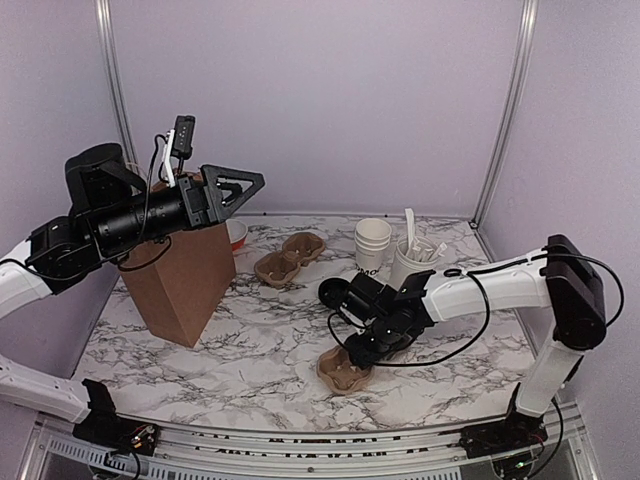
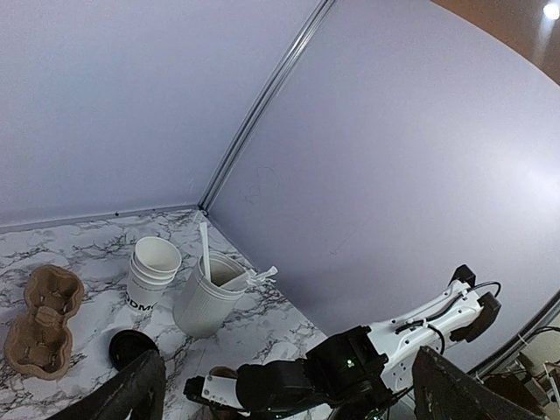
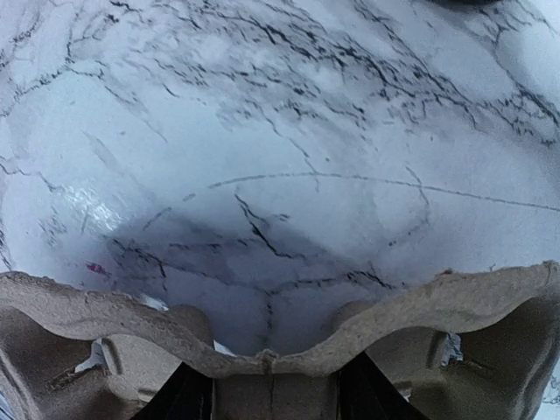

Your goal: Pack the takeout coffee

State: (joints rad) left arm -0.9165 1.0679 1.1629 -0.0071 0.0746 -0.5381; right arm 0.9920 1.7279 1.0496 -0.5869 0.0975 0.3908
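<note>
A stack of small white paper cups (image 1: 372,244) with dark lettering stands open at the back right, with no lid on it; it also shows in the left wrist view (image 2: 149,276). A round black lid (image 2: 131,346) lies flat on the table beside the stack. My right gripper (image 1: 362,347) is low over the table and shut on the middle ridge of a brown cardboard cup carrier (image 1: 343,371). In the right wrist view the carrier (image 3: 271,350) sits between my fingers (image 3: 187,395). My left gripper (image 1: 245,190) is open and empty, raised above a brown paper bag (image 1: 180,280).
A larger white ribbed cup of white utensils (image 1: 409,262) stands right of the cup stack. A second cardboard carrier (image 1: 290,257) sits right of the bag, and a small white bowl with an orange-red band (image 1: 238,235) sits behind the bag's right edge. Walls close the back and sides.
</note>
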